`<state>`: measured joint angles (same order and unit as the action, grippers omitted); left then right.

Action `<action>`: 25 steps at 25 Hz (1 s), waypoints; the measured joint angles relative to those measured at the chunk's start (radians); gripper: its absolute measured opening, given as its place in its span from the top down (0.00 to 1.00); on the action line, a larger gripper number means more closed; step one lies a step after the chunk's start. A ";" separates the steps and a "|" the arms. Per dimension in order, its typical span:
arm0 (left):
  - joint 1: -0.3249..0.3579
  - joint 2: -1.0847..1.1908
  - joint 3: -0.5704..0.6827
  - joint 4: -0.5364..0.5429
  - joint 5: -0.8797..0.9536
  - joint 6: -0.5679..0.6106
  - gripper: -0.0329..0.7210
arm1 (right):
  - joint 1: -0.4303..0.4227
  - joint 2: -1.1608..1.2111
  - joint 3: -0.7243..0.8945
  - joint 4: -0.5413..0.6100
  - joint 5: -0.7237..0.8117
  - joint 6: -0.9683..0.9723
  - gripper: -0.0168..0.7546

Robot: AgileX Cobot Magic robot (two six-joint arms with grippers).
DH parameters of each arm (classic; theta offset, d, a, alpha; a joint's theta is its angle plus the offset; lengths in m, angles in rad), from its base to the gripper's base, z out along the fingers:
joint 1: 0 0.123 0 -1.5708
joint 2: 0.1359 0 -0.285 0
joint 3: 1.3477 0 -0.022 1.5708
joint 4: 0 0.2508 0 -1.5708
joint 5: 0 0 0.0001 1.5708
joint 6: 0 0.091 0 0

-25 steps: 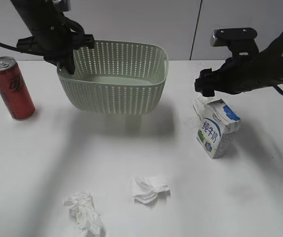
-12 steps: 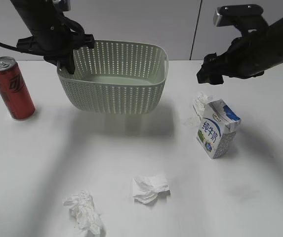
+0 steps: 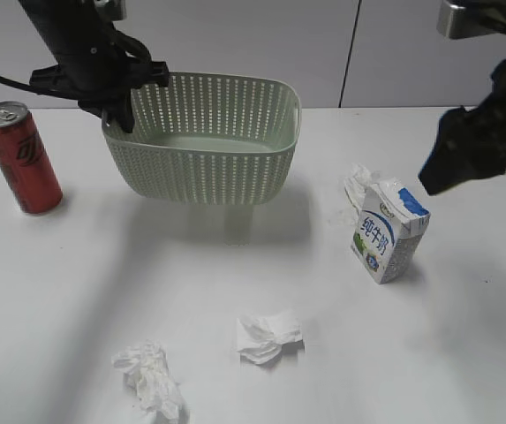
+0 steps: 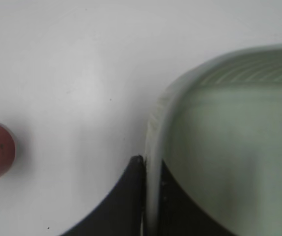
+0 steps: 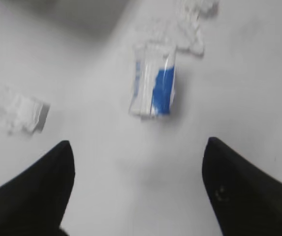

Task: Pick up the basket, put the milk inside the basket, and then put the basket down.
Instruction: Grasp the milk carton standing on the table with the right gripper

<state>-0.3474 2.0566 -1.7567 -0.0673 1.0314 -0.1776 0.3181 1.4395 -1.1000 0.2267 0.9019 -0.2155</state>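
From my remote seat, the milk carton (image 3: pixel 388 231) shows blue Chinese lettering on its white side with a bit of green print low down; I can't read the small stuff, and the red can (image 3: pixel 20 158) has a dark scrawled logo I can't make out either. My left gripper (image 3: pixel 125 95) has its jaws clenched on the left rim of the sage-green basket (image 3: pixel 207 150), which hangs tilted just above the white bench (image 3: pixel 76 283). My right gripper (image 5: pixel 138 162) floats to the right of the carton with jaws spread wide, holding nothing. The carton stands right of the basket, with a crumpled tissue (image 3: pixel 355 187) just behind it and two more tissue wads (image 3: pixel 268 338) near the front. Pale wall panels behind.
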 joint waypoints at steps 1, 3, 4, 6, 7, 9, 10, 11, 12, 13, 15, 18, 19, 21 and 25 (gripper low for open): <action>0.000 0.000 0.000 0.000 0.000 0.000 0.95 | 0.000 -0.020 0.000 -0.010 0.060 0.013 0.19; 0.000 0.000 0.000 0.000 0.001 0.000 0.95 | 0.000 -0.069 0.013 -0.031 0.138 0.040 0.20; 0.000 0.000 0.000 0.000 0.001 0.000 0.95 | 0.000 -0.103 0.032 -0.037 0.157 0.050 0.20; 0.000 0.000 0.000 -0.002 0.002 0.000 0.95 | 0.000 -0.177 0.082 -0.042 0.173 0.069 0.20; 0.000 0.000 0.000 -0.003 0.002 0.000 0.95 | 0.000 -0.224 0.114 -0.042 0.173 0.078 0.21; 0.000 0.000 0.000 -0.004 0.003 0.000 0.95 | 0.000 -0.324 0.179 -0.043 0.173 0.090 0.21; 0.000 0.000 0.000 -0.005 0.003 0.000 0.95 | 0.000 -0.370 0.215 -0.043 0.173 0.094 0.21; 0.000 0.000 0.000 -0.005 0.003 0.000 0.95 | 0.000 -0.426 0.252 -0.043 0.173 0.096 0.21; 0.000 0.000 0.000 -0.005 0.003 0.000 0.95 | 0.000 -0.485 0.281 -0.043 0.171 0.097 0.20; 0.000 0.000 0.000 -0.005 0.003 0.000 0.95 | 0.000 -0.534 0.315 -0.043 0.165 0.098 0.18; 0.000 0.000 0.000 -0.005 0.004 0.000 0.95 | 0.000 -0.652 0.372 -0.050 0.151 0.104 0.14; 0.000 0.000 0.000 -0.006 0.006 0.000 0.95 | 0.000 -0.815 0.454 -0.094 0.138 0.152 0.11; 0.000 0.000 0.000 -0.006 0.006 0.000 0.95 | 0.000 -0.870 0.475 -0.113 0.134 0.166 0.11; 0.000 0.000 0.000 -0.006 0.006 0.000 0.95 | 0.000 -0.974 0.522 -0.142 0.127 0.180 0.11; 0.000 0.000 0.000 -0.006 0.006 0.000 0.95 | 0.000 -1.175 0.591 -0.168 0.109 0.187 0.11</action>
<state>-0.3474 2.0566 -1.7567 -0.0736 1.0372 -0.1776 0.3181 0.2648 -0.5093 0.0589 1.0108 -0.0281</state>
